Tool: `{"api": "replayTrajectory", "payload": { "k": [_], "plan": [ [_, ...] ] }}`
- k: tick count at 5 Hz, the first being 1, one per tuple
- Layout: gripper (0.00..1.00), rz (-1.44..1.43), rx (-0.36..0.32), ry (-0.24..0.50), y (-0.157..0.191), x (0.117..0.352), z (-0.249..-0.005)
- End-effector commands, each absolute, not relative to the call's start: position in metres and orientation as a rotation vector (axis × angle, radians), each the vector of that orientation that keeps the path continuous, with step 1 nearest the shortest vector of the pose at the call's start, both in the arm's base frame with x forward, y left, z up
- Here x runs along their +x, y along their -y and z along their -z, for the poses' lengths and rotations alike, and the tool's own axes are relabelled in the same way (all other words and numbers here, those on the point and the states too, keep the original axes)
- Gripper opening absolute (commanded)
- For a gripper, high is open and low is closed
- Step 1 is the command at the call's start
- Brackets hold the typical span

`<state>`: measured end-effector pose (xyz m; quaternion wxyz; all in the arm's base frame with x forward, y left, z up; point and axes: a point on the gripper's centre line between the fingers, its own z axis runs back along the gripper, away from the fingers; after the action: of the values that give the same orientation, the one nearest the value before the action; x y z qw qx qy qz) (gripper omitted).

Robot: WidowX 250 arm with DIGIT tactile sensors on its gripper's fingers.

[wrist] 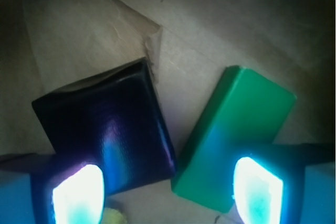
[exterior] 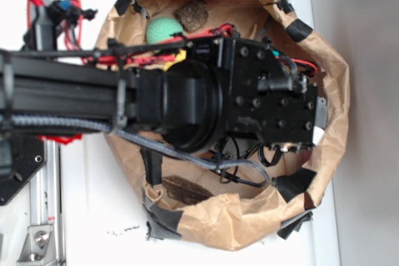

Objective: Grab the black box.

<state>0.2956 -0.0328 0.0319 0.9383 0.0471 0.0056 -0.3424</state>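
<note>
In the wrist view the glossy black box (wrist: pixel 107 129) lies flat on brown paper at left centre. The flat green block (wrist: pixel 236 129) lies right beside it, corners nearly touching. My gripper (wrist: pixel 168 195) is open and just above both. Its left fingertip (wrist: pixel 77 195) is over the box's near corner, its right fingertip (wrist: pixel 257 192) over the green block's near end. Nothing is held. In the exterior view my arm and gripper body (exterior: pixel 274 101) reach down into the paper bag (exterior: pixel 330 91) and hide the box and block.
The bag has crumpled brown walls with black tape patches (exterior: pixel 296 182) on the rim. Inside lie a green ball (exterior: pixel 163 29), a dark brown rough lump (exterior: pixel 191 15) and a dark brown flat piece (exterior: pixel 184 190). A yellowish bit (wrist: pixel 113 217) shows near the left fingertip.
</note>
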Motion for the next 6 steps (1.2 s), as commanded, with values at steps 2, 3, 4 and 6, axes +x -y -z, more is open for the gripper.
{"api": "replayTrajectory", "payload": {
  "k": [2,3,4,6],
  "plan": [
    [1.00,0.862,-0.039,0.066,0.094,0.258,-0.040],
    [1.00,0.816,-0.007,0.031,0.091,0.268,-0.029],
    [0.00,0.685,0.027,0.029,0.064,0.288,-0.041],
    [0.00,0.297,-0.010,0.165,-0.017,0.290,-0.139]
  ]
}}
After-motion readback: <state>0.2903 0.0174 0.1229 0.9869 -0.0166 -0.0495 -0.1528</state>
